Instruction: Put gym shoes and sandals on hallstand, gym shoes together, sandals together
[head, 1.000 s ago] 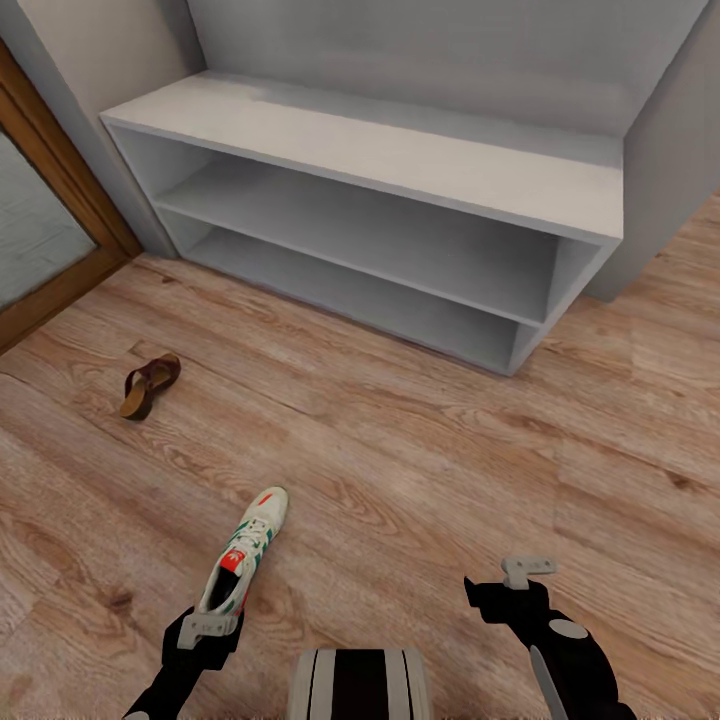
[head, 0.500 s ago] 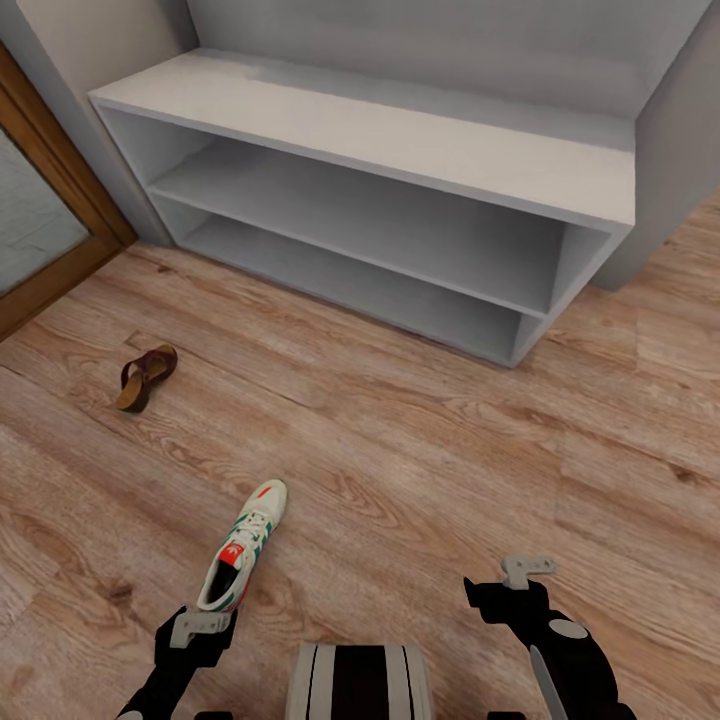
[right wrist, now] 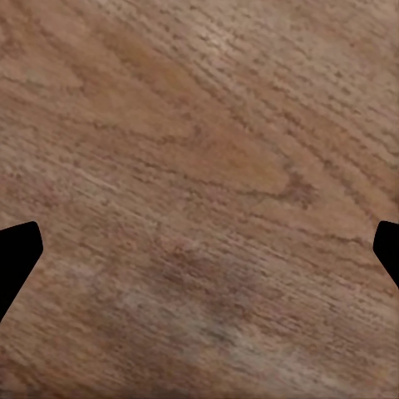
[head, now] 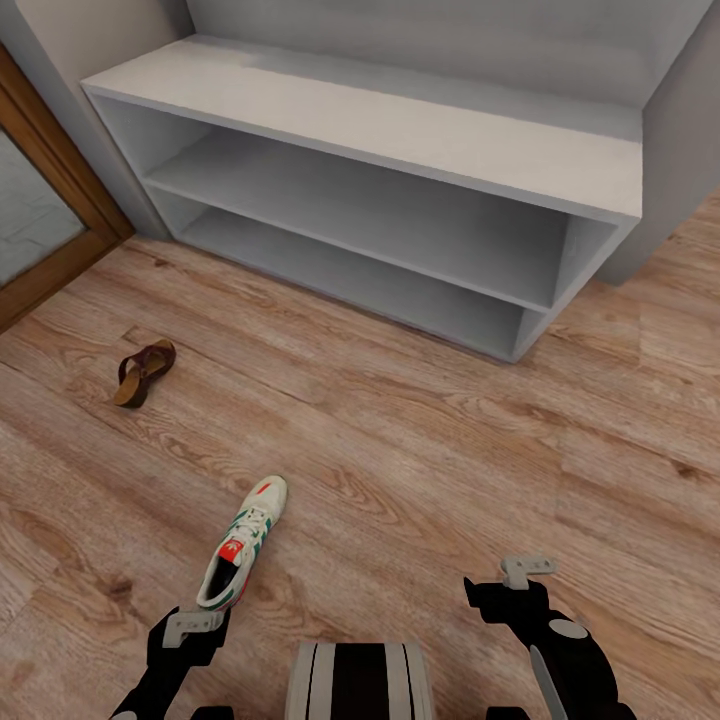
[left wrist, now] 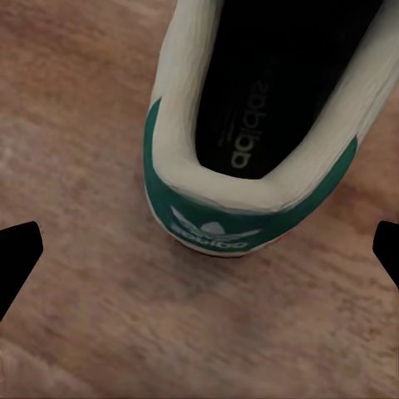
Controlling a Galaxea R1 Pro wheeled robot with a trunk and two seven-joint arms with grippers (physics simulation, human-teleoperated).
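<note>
One gym shoe (head: 243, 545) lies on the corridor floor (head: 420, 450) near the robot, toe pointing away toward the hallstand (head: 400, 150), heel toward the left gripper (head: 192, 625). That gripper sits just behind the heel; in the left wrist view the green heel patch (left wrist: 216, 229) is centred between the two dark fingertips (left wrist: 17, 253), which stand wide apart and touch nothing. The right gripper (head: 520, 575) hangs over bare planks to the right, its jaws likewise spread, with only wood grain beneath it in the right wrist view. One sandal (head: 143, 372) rests on the floor further off to the left, near the wooden door frame (head: 60, 190), well apart from the sneaker. The hallstand's top and both shelf compartments hold no shoes.

By my judgement the step in hand is the first pick: lining up the left gripper on the sneaker's heel. The next move calls for easing the fingers forward and down until they straddle the heel collar, then closing on it firmly enough that the shoe does not swing when lifted toward the far rack
</note>
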